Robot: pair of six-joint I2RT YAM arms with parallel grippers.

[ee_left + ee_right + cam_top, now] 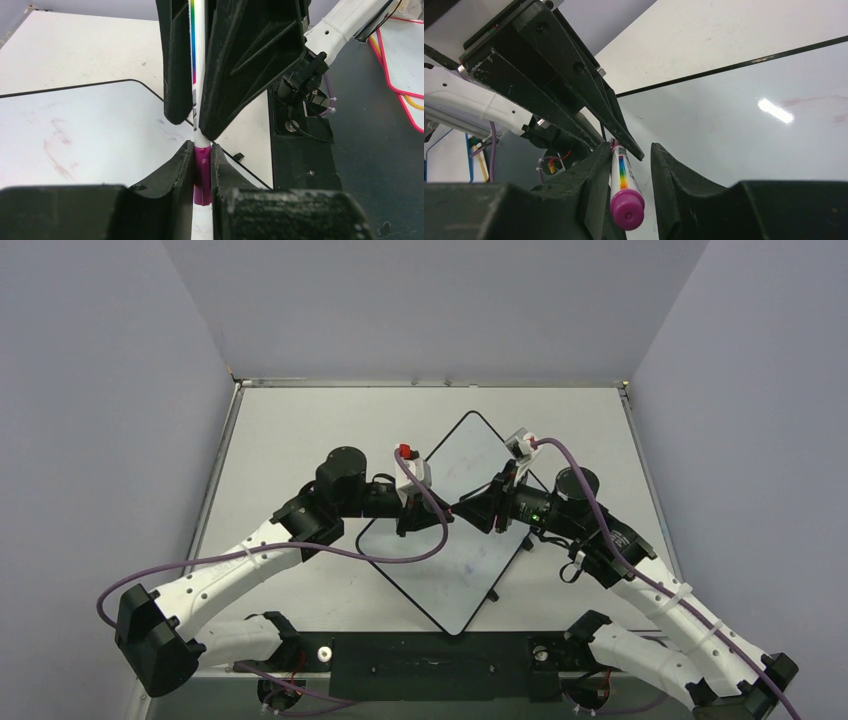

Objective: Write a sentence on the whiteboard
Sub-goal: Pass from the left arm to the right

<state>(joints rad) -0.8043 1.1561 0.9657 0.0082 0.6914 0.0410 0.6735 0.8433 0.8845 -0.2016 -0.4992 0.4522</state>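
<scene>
The whiteboard (465,570) lies turned like a diamond in the middle of the table. It also shows in the left wrist view (75,135) and the right wrist view (749,130). It carries only faint purple smudges; the sentence is not to be seen. A white marker with a rainbow stripe (199,75) hangs over the board between both grippers. My left gripper (202,146) (445,512) is shut on its magenta cap (202,172). My right gripper (631,146) (470,508) is open around the marker's body (623,175), which rests against one finger with a gap to the other.
The off-white table (300,430) surrounds the board, with grey walls on three sides. A black base plate (430,655) runs along the near edge. A purple cable (420,545) hangs low over the board's left part. A small black clip (493,595) sits at the board's right rim.
</scene>
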